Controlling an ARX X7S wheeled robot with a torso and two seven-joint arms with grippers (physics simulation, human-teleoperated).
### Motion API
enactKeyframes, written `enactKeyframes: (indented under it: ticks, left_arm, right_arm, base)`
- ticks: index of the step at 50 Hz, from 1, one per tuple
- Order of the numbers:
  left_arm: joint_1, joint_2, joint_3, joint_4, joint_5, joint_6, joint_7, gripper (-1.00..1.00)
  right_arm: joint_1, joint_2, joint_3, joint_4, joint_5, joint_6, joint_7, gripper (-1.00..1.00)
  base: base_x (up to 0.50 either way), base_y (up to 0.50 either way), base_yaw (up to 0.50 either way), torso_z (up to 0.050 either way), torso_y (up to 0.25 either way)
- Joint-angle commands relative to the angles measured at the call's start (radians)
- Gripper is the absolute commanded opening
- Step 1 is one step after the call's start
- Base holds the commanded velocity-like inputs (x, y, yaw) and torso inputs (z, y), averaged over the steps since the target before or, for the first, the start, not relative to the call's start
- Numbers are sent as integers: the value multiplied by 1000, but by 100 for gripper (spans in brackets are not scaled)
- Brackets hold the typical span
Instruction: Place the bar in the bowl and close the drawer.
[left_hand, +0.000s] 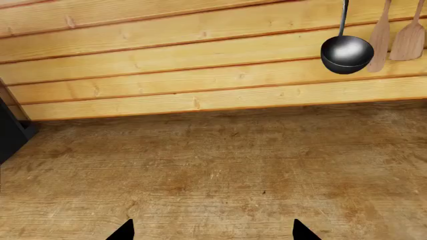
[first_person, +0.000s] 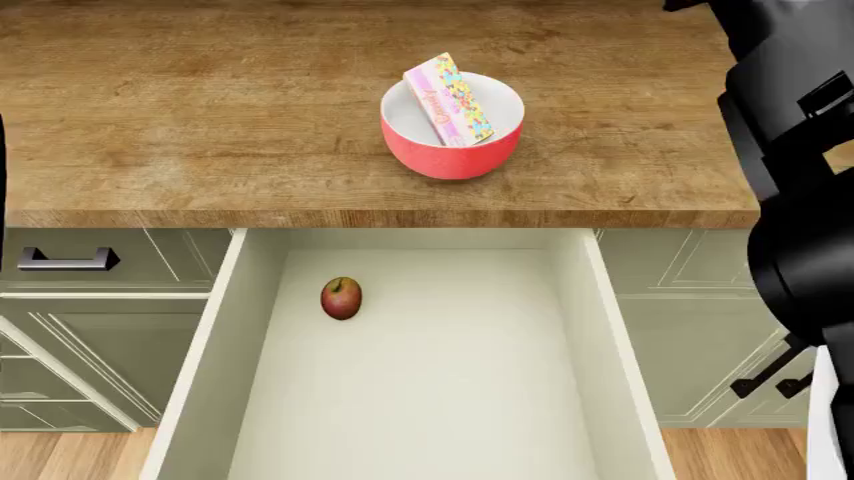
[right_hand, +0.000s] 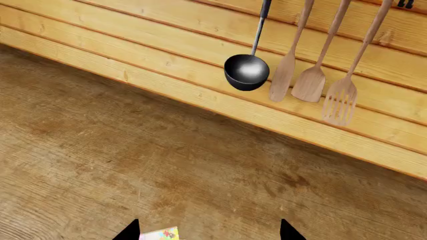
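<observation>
The bar (first_person: 451, 100), white with confetti dots and a purple band, leans tilted inside the coral-red bowl (first_person: 454, 150) on the wooden counter. The sage-green drawer (first_person: 214, 350) below the counter stands pulled wide open, white inside; its front is out of view. My left gripper (left_hand: 215, 235) is open and empty over bare counter, facing the plank wall. My right gripper (right_hand: 209, 235) is open, with a corner of the bar (right_hand: 160, 234) showing between its fingertips, nearer one finger. In the head view only my right arm (first_person: 801, 150) shows, at the right.
A small red-yellow apple (first_person: 342, 298) lies in the drawer's far left part. A black ladle (right_hand: 247, 72) and wooden utensils (right_hand: 310, 80) hang on the plank wall. A matching drawer with a black handle (first_person: 67, 260) is at the left. A dark object (left_hand: 10, 130) stands by the wall.
</observation>
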Motion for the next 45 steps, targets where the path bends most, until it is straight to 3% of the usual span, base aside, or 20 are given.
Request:
enactKeyframes:
  ticks: [1,4,10,14,17,25,28,34,45]
  left_arm:
    - [85,-60,-59,344,-63,-265,-18,100]
    - [118,-84,-84,486,-92,-368,-27,100]
    - [176,-136,-135,705,-197,-515,-82,100]
    - [186,-263,-116,759,-726,-515,-454,100]
    - [217,-331,-126,811,-1028,-513,-672,100]
    - [305,-450,-159,935,-1558,-492,-1056,100]
    - [357,-503,-163,1005,-1720,-451,-1150,100]
    - [427,-559,-192,1104,-1849,-390,-1193,100]
    - [425,-561,-188,1130,-1874,-365,-1180,100]
  right_arm:
    - [84,23,295,10,-318,175,-70,100]
    - [94,59,314,-47,-319,218,-55,100]
    - [-28,356,496,-679,-62,519,320,100]
    - [-104,469,600,-899,89,623,503,100]
    - [-156,532,664,-1010,196,678,621,100]
    - [-263,670,779,-1238,522,768,899,100]
    - [-319,734,806,-1334,649,756,986,100]
    - [-400,818,860,-1464,756,692,1054,100]
    - [-409,843,856,-1506,797,662,1119,100]
  base:
    - [0,0,0,0,250]
    - [0,0,0,0,250]
    - [0,0,0,0,250]
    - [0,0,0,0,250]
    - [0,0,0,0,250]
    - [0,0,0,0,250]
    - [0,0,0,-1,250]
    - [0,102,0,-1,167]
    - [0,500,0,0,0]
